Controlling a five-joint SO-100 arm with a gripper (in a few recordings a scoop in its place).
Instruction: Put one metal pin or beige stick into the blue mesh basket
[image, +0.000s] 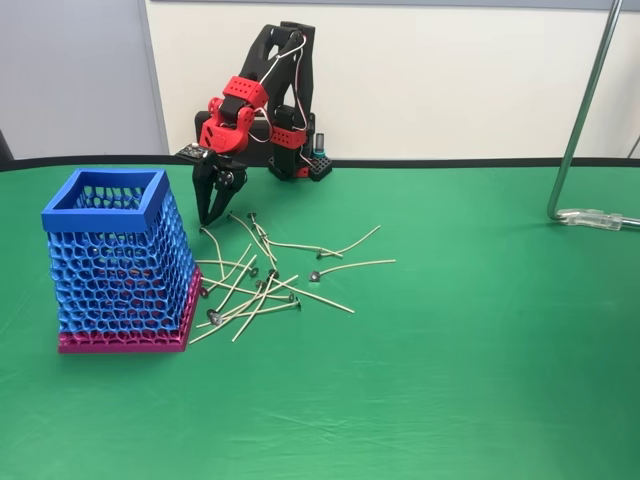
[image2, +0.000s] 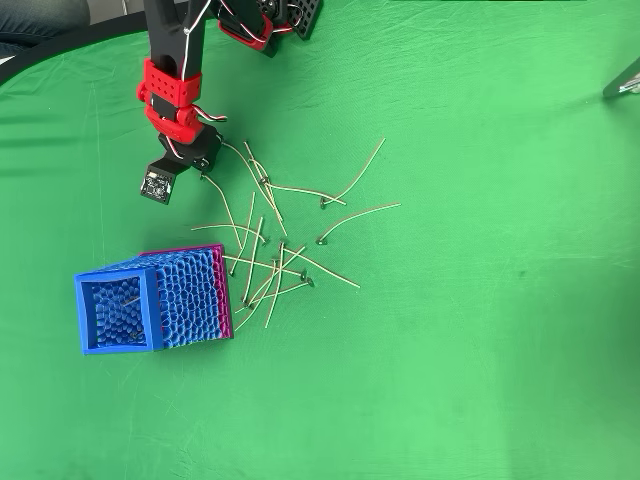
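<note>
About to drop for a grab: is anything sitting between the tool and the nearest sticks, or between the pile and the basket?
Nothing visible. The tool hangs just beside the sticks, and some of them touch the base of the blue basket.

The fixed view looks level across the green table (image: 480, 380) from its front edge toward the wall; the overhead view looks straight down. Both share the blue mesh basket (image: 118, 262) and the scattered sticks (image2: 280, 240).

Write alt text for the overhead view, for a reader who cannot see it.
A red and black robot arm reaches down from the top left, its end effector at the upper edge of a loose pile of thin beige sticks scattered on a green table. A blue mesh basket with a magenta base stands at lower left, touching the pile's left edge.
</note>
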